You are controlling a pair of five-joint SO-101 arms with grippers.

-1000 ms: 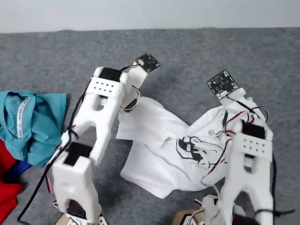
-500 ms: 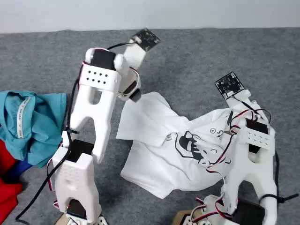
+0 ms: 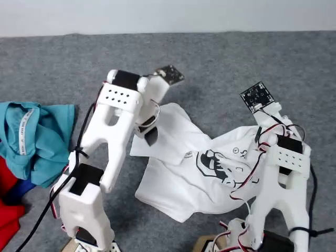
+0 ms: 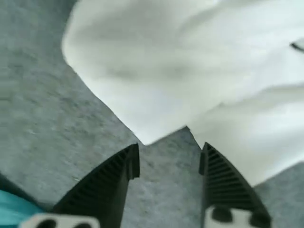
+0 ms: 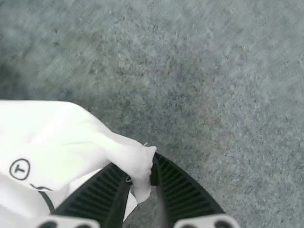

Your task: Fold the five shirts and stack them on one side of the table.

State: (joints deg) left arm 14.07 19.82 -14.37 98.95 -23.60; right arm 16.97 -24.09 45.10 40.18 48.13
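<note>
Right fingers [image 5: 166,178] pinch a fold of the white shirt [image 3: 176,181]; left fingers [image 4: 121,171] hang wide open, empty, above its left edge.

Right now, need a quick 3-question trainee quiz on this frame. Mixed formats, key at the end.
1. True or false: the left gripper is clamped on the white shirt.
2. What does the right gripper hold? A) nothing B) a bunched bit of the white shirt C) a cable
3. Fill in: the crumpled shirt at the high view's left edge, next to the red shirt, is coloured ____.

Key: 1 false: it is open over the grey table, with the shirt's edge just ahead of it. 2 B. 3 teal.
</note>
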